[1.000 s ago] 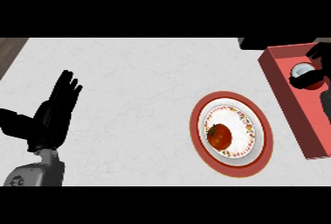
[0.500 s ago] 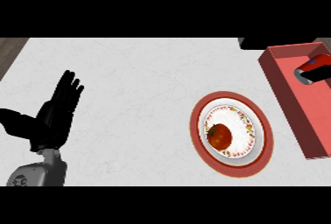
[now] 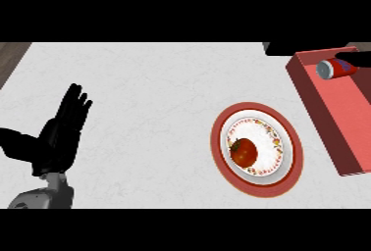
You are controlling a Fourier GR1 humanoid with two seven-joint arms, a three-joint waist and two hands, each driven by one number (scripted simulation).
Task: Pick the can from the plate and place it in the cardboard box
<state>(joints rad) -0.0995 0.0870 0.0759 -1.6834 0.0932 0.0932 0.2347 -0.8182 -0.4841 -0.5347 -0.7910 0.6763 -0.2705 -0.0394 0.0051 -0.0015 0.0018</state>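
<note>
We see the can lying inside the cardboard box at upper right, far from our flat-fingered, empty left hand at lower left.

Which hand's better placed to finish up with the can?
Right. The right hand is beside the can, which lies in the box at upper right. The left hand rests open at far left, beyond the plate.
</note>
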